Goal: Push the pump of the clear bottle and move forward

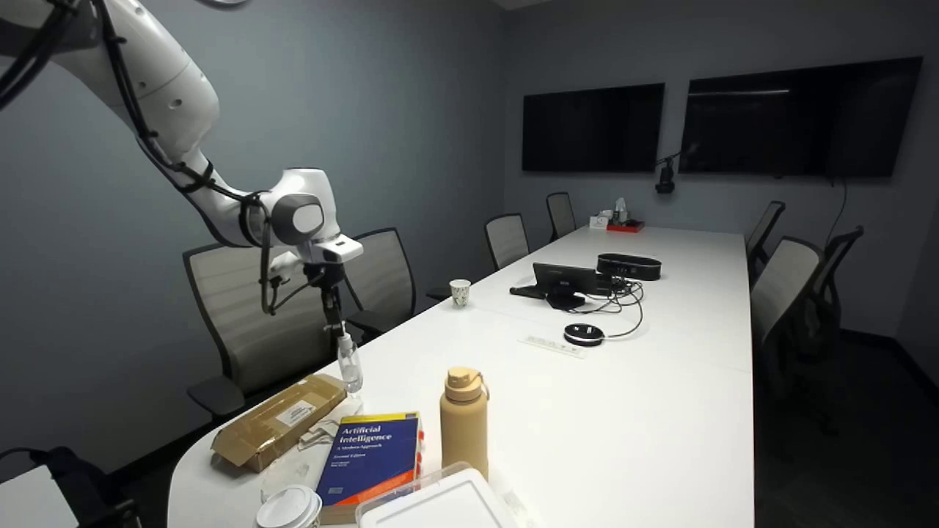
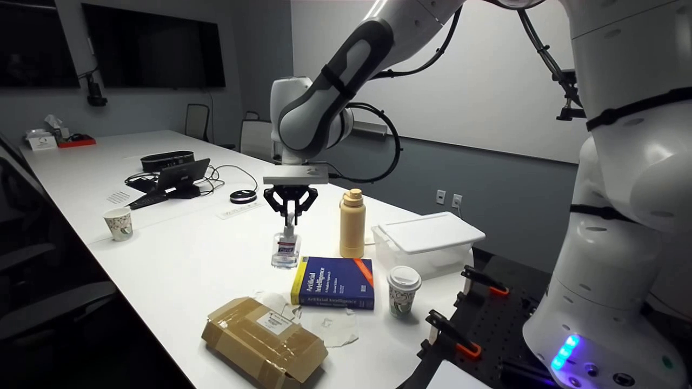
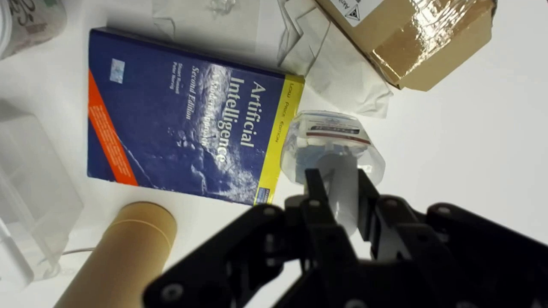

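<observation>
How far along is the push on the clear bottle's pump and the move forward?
Looks done: the reach; the gripper is at the top of the clear bottle. In hand: the pump, apparently pinched between the fingers in the wrist view. Likely left: the press and the forward move; the bottle is close beside the blue book. Whether the pump has been pressed doesn't show.

Table [image 1: 623, 411], with book [image 2: 338, 278] lying flat between box [image 2: 264, 339] and flask [image 2: 352, 227]; lidded cup [image 2: 403, 292] and tub [image 2: 417, 259] near the book; open cup [image 2: 119, 224] well apart, upright.
</observation>
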Controlling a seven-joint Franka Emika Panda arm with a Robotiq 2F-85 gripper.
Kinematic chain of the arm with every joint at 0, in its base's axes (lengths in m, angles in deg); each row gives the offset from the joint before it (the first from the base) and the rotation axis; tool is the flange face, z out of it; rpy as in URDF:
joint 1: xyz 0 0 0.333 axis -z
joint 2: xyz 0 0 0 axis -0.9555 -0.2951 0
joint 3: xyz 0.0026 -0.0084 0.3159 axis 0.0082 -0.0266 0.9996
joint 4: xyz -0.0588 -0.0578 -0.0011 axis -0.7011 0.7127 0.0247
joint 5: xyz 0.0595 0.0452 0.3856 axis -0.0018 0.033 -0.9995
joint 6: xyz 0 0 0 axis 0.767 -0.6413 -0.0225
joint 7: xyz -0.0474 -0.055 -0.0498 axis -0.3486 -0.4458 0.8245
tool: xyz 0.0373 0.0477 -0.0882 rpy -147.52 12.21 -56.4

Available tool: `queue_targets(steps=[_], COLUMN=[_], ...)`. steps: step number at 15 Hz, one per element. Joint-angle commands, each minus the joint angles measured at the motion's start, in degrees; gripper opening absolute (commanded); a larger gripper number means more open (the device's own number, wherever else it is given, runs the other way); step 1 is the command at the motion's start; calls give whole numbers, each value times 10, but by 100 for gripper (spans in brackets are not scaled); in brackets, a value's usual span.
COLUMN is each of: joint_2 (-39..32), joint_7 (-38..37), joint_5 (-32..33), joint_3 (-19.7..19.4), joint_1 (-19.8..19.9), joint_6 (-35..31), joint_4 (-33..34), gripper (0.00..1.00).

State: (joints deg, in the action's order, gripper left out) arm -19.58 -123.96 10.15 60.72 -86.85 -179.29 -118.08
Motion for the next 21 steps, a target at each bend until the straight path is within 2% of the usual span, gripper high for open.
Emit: queue_targets(steps=[1,13,21], joint_2=[-45,-188,-274], joint_7=[47,187,242], joint_5=[-8,-23,-58], joint_3=[9,-2,-5], joint_1=[16,44,62], joint_6=[33,104,100], joint_4=[74,283,348], gripper=[5,5,5])
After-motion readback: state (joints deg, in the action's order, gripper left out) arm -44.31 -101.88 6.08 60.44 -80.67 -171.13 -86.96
